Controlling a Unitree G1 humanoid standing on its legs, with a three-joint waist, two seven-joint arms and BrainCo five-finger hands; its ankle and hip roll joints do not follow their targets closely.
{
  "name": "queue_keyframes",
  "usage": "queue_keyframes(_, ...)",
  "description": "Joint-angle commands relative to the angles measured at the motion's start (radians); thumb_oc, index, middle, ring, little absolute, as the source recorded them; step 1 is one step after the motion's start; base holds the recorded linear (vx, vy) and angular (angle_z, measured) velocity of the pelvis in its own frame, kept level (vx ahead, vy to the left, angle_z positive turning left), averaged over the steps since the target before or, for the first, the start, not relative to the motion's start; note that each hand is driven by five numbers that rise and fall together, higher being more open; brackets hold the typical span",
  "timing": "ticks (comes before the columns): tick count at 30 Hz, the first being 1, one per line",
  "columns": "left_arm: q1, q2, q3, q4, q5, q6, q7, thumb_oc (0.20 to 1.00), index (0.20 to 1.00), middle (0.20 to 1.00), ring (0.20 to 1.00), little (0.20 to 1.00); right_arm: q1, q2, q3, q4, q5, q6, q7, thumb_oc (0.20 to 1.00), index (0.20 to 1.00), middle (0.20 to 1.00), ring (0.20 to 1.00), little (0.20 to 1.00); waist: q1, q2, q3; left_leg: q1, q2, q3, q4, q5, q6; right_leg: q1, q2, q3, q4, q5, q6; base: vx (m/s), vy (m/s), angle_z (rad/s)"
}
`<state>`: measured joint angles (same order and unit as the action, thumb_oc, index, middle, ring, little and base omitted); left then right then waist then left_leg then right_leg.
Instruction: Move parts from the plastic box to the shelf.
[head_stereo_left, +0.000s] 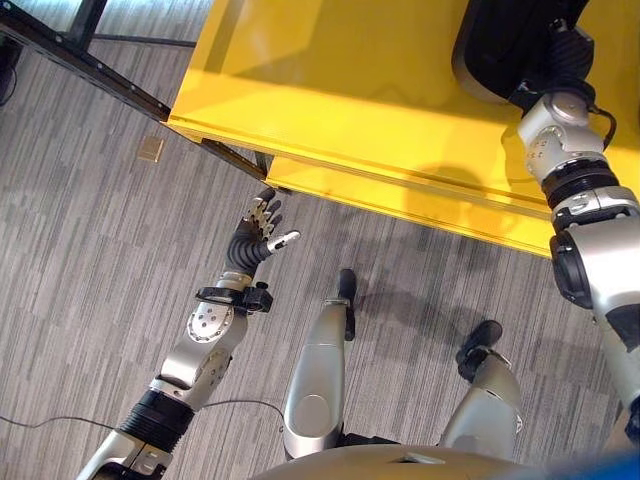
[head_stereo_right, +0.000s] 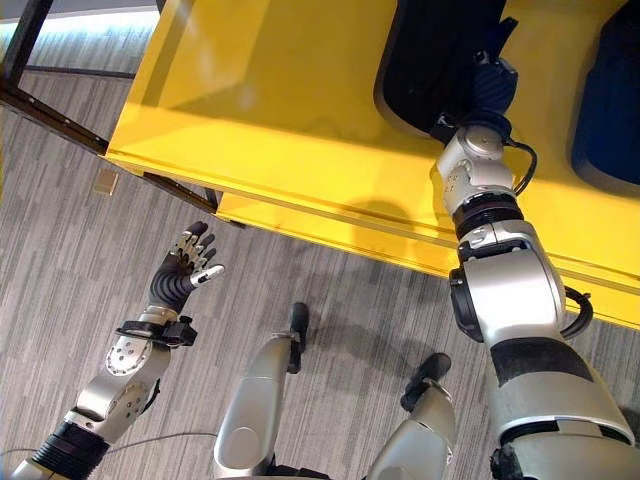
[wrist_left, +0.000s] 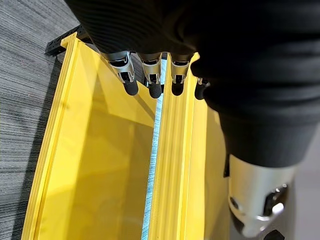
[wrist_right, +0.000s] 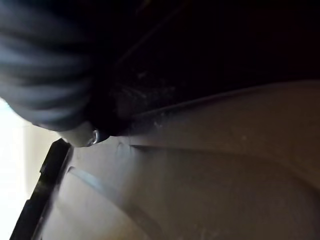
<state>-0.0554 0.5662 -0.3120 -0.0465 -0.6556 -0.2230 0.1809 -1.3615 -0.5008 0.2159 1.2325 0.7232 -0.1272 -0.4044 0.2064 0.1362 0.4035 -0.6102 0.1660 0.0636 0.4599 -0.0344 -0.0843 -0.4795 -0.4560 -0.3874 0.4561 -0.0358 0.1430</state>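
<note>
A yellow shelf (head_stereo_left: 340, 100) spans the upper part of both eye views. On it, at the right, lies a large black part (head_stereo_right: 425, 60) with rounded corners. My right hand (head_stereo_right: 490, 82) reaches up onto the shelf, and its dark cover runs into this part, which hides the rest of the hand. The right wrist view shows the ribbed cover (wrist_right: 45, 75) right against a dull curved surface. My left hand (head_stereo_left: 258, 230) is raised over the floor just below the shelf's front edge, open and holding nothing, with its straight fingers (wrist_left: 150, 80) pointing at the shelf (wrist_left: 100, 150).
A dark blue part (head_stereo_right: 612, 100) lies further right on the shelf. A lower yellow shelf board (head_stereo_left: 400, 200) juts out beneath the top one. A black frame rail (head_stereo_left: 90, 70) runs off to the left over grey carpet, near a small tan floor plate (head_stereo_left: 150, 149).
</note>
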Motion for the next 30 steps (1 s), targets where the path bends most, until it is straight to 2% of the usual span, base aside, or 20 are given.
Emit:
queue_keyframes(1, -0.036, 0.04, 0.015, -0.048, 0.01, -0.066, 0.014, 1.0, 1.0, 1.0, 1.0, 1.0, -0.023, -0.014, 0.032, 0.04, 0.021, 0.019, -0.002, 0.2, 0.2, 0.2, 0.2, 0.2, 0.017, 0.001, 0.041, -0.008, 0.055, -0.013, 0.027, -0.056, -0.026, 0.049, -0.004, 0.062, -0.038, 0.027, 0.042, 0.0, 0.0, 0.0)
queue_keyframes(16, -0.052, 0.023, 0.01, -0.046, 0.013, -0.059, 0.026, 1.0, 1.0, 1.0, 1.0, 1.0, 0.029, -0.017, 0.036, 0.067, -0.019, 0.039, -0.015, 0.2, 0.2, 0.2, 0.2, 0.2, -0.013, -0.023, 0.059, 0.031, 0.074, -0.002, 0.027, -0.065, -0.032, 0.061, 0.01, 0.078, -0.038, 0.021, 0.041, 0.0, -0.002, -0.01)
queue_keyframes(30, -0.053, 0.031, 0.015, -0.05, 0.016, -0.058, 0.028, 1.0, 1.0, 1.0, 1.0, 1.0, 0.054, 0.003, -0.006, 0.077, -0.006, 0.036, -0.025, 0.2, 0.2, 0.2, 0.2, 0.2, -0.017, -0.025, 0.059, 0.04, 0.075, -0.004, 0.031, -0.071, -0.033, 0.08, 0.013, 0.073, -0.04, 0.019, 0.043, 0.0, -0.004, -0.02)
